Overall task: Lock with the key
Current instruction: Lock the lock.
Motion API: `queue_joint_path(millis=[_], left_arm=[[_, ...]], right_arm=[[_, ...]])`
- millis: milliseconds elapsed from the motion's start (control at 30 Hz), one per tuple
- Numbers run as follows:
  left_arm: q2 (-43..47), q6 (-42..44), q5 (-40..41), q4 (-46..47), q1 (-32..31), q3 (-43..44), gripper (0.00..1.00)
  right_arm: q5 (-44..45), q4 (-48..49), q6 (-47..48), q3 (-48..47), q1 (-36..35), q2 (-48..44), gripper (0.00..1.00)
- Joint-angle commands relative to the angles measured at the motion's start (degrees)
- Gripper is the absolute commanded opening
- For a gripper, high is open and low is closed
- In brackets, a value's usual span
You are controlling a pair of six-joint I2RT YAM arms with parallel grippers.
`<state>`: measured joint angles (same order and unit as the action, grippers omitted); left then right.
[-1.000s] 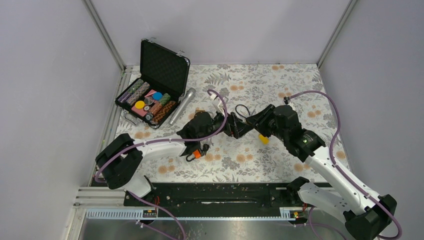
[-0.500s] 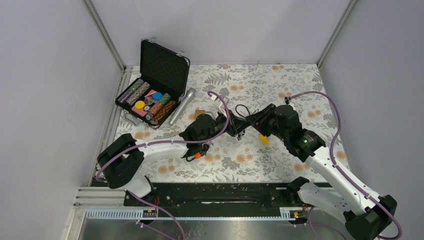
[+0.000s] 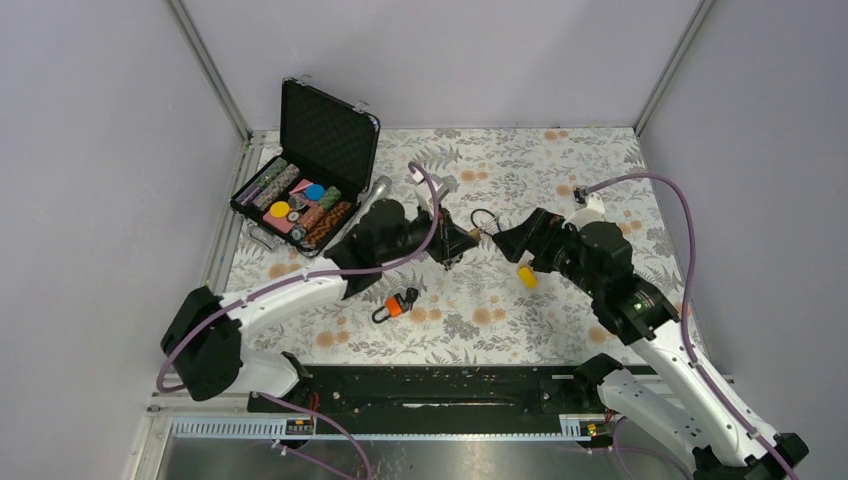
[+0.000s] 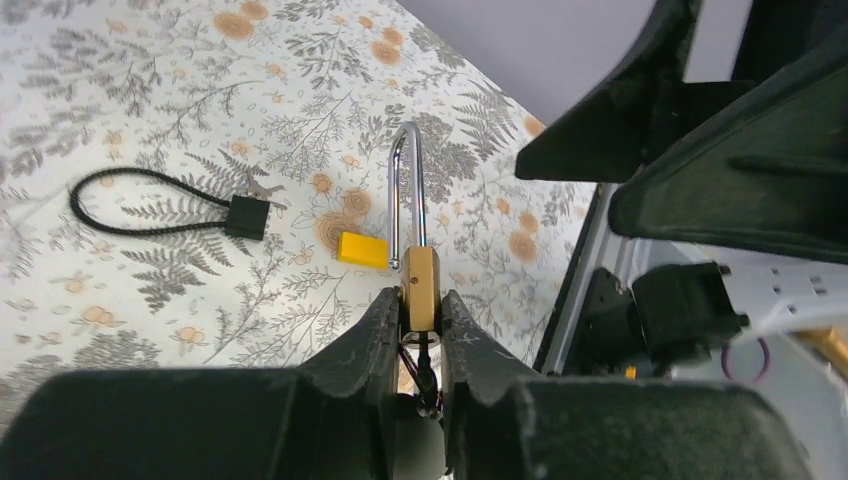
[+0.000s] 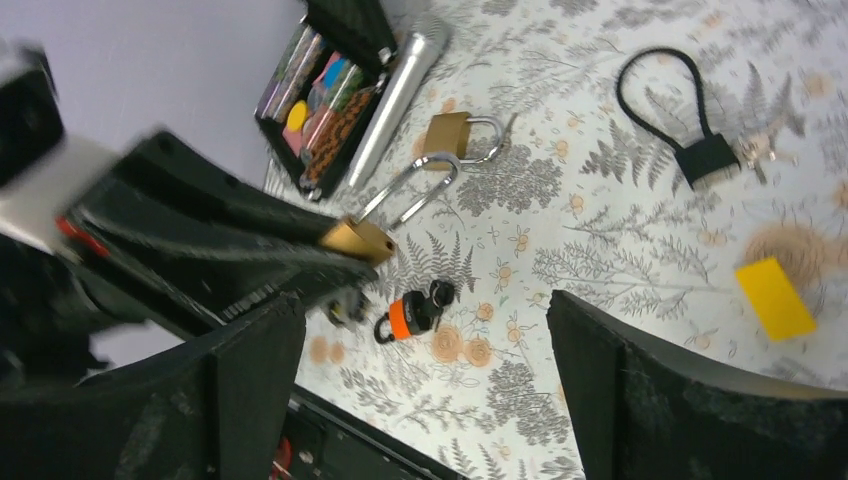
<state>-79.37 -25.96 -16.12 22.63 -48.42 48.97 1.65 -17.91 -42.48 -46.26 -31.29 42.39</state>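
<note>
The left gripper (image 4: 419, 312) pinches the padlock (image 4: 421, 275) by its brass body, leaving the shackle (image 4: 396, 210) free, presumably steadying it for the right gripper (image 5: 425, 310), spread wide and empty beside the padlock.

No writing, brand, number or sign can be read in any view. The brass padlock (image 4: 420, 290) shows a bare face. Any markings on the chips (image 3: 290, 205) in the open case (image 3: 328, 135) at the far left corner of the desk (image 3: 560, 160) are too small to read.
</note>
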Motion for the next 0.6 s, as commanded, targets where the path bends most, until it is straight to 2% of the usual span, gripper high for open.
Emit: queue_joint_path(millis=[0,167,367,467,567], left_arm=[[6.06,11.25,-14.84,-17.57,2.66,9.57,0.0],[7.6,16.78,-24.83,-27.44,4.16,13.69,0.0],[10.77,20.07,-31.81,-30.45,4.43,14.37,0.0],[12.57,20.46,-33.06,-30.74,4.48,14.29,0.0],[14.03,20.76,-34.73,-30.98,4.52,14.23,0.0]], right_arm=[[-12.27,3.19,16.46,-3.03,1.03,-1.66,0.96],[-21.15,3.03,25.2,-5.72,1.06,-2.03,0.99],[-28.51,4.63,30.52,-6.32,1.06,-2.24,0.96],[-34.82,4.77,31.98,-6.98,1.05,-1.81,0.87],[-40.03,4.86,32.28,-7.16,1.05,-1.56,0.74]])
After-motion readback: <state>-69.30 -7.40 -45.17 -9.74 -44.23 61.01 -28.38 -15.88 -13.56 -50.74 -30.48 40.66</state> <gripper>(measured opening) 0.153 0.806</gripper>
